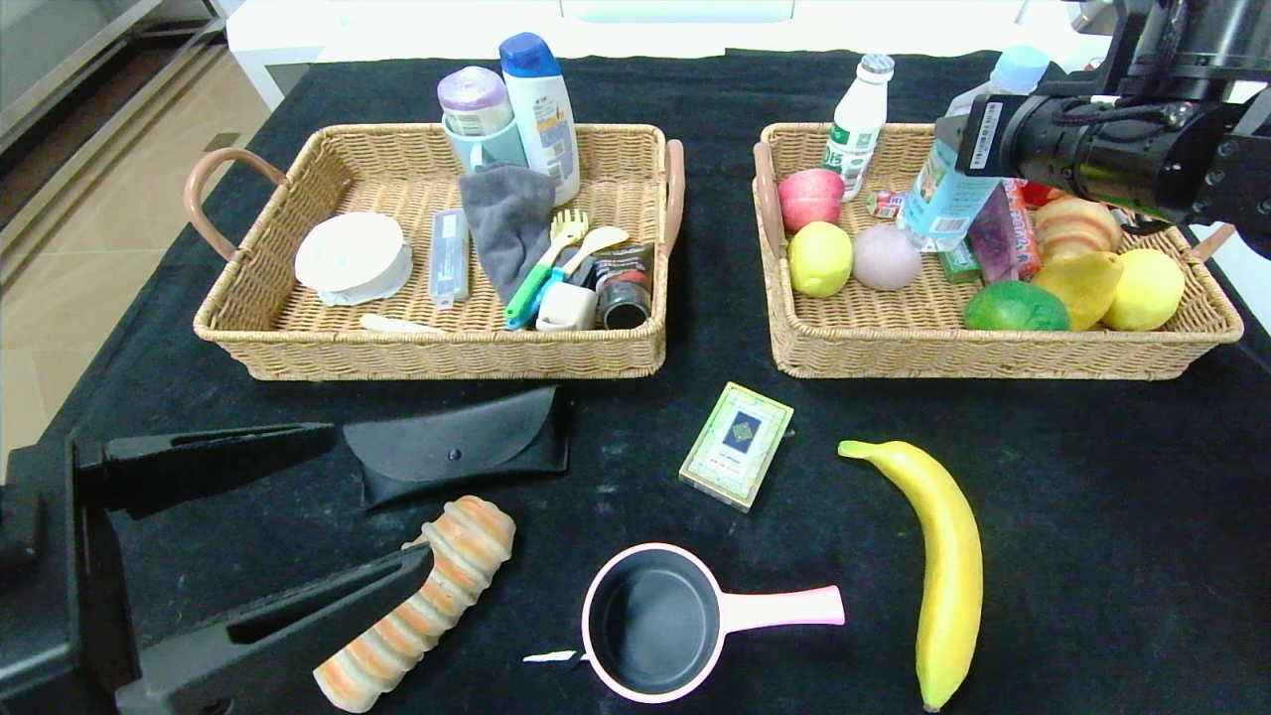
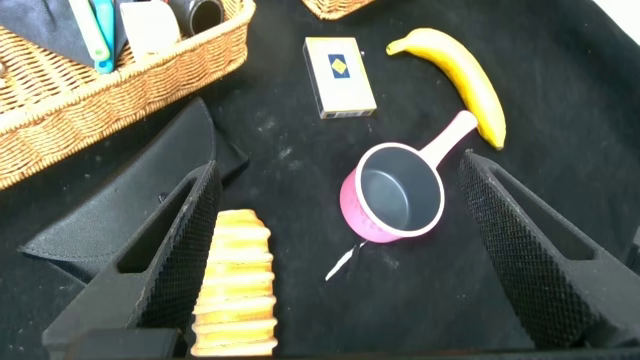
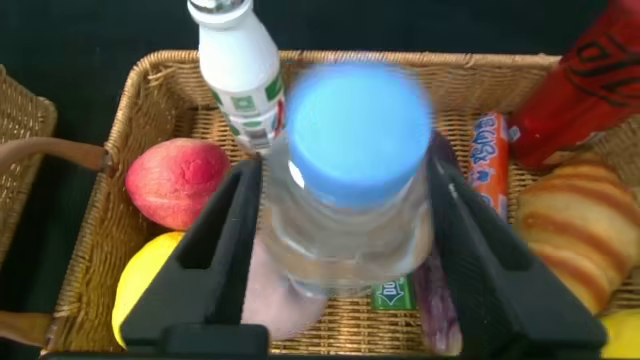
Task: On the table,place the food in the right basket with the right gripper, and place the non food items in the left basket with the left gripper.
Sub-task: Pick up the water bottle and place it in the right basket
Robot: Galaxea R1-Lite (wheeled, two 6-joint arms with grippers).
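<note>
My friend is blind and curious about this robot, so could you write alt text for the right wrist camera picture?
A clear water bottle with a pale-blue cap stands between the right gripper's two black fingers, over a woven wicker basket. Around it lie a red apple, a yellow lemon, a white milk bottle and a striped bread roll.

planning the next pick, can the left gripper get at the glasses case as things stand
Probably yes. The left gripper hangs open just beside the glasses case, which lies flat on the table with nothing on it; only the bread roll lies close below.
</note>
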